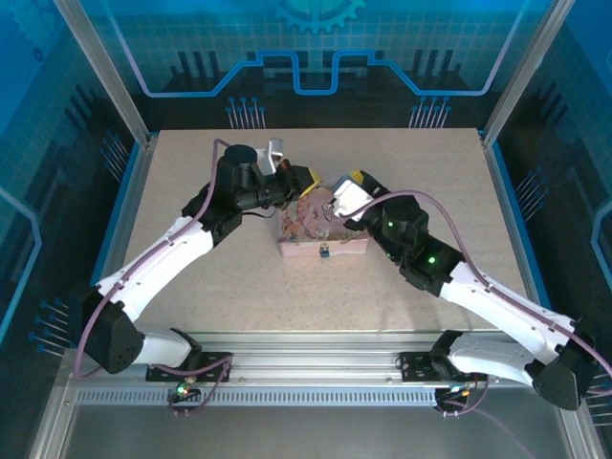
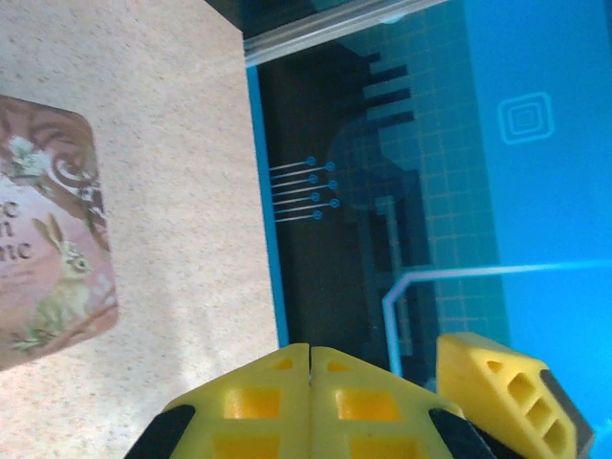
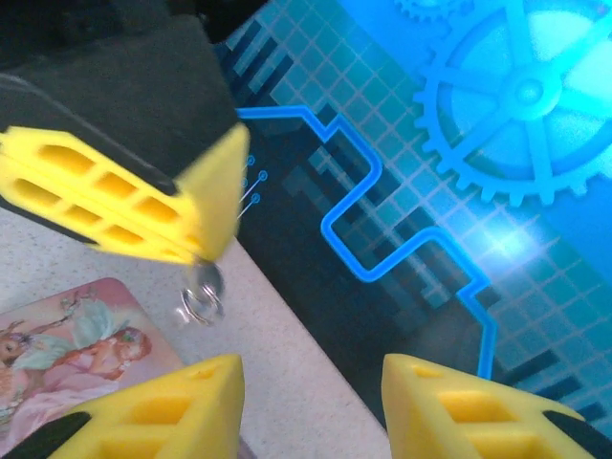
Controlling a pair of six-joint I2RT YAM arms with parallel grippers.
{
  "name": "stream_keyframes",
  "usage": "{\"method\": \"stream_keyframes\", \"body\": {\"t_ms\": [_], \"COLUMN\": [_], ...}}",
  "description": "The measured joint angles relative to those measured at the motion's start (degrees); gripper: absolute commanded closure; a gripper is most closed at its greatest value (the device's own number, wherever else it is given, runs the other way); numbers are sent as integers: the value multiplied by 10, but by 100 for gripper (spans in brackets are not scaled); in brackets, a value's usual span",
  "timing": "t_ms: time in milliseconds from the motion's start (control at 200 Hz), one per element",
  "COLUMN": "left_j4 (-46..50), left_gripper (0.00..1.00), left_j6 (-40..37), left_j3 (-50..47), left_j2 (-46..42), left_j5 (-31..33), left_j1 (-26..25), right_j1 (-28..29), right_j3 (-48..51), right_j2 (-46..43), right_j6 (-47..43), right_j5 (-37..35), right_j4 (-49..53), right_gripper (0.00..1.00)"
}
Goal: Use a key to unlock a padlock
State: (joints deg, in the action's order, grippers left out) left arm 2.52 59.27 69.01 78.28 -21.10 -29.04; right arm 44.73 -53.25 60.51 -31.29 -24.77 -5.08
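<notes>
**Operator:** What is the state of the grippers?

**Inspector:** Your left gripper (image 2: 311, 392) has its fingers pressed flush together. In the right wrist view they pinch the key (image 3: 203, 285) by its top, and its ring (image 3: 198, 307) dangles free. Your right gripper (image 3: 311, 387) is spread wide, holding and touching nothing. Both hang above the far side of the pink box (image 1: 320, 239).

**Operator:** And the padlock?

**Inspector:** The padlock (image 1: 325, 251) is at the middle of the pink box's near edge, apart from both grippers. Its keyhole is too small to make out.

**Operator:** Any recommendation?

**Inspector:** Steady the padlock with your right gripper first. Then bring the key down squarely and slowly. In my judgement such a shallow pinch may let the key swivel on contact.
</notes>
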Motion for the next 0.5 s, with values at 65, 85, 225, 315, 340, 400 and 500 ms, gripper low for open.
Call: {"method": "stream_keyframes", "body": {"t_ms": [65,85,225,315,340,400,500], "left_j4": [24,30,63,79,82,88,93], "left_gripper": [100,100,100,100,100,100,100], "left_j6": [-26,-32,-82,-110,-118,-135,-164], "left_j3": [5,7,14,14,14,14,14], "left_j2": [0,0,-1,-4,-5,-8,-13], "left_j5": [11,14,34,40,42,44,44], "left_j1": [0,0,1,1,1,1,1], "right_j1": [-15,-20,-60,-91,-101,-127,-175], "right_j3": [-2,-4,-12,-16,-18,-24,-27], "right_j2": [-10,-13,-25,-31,-33,-33,-33], "right_j6": [45,59,166,232,254,307,392], "right_j5": [14,17,51,91,104,138,209], "right_j4": [33,44,106,139,149,170,186], "right_gripper": [52,51,46,43,43,43,43]}}
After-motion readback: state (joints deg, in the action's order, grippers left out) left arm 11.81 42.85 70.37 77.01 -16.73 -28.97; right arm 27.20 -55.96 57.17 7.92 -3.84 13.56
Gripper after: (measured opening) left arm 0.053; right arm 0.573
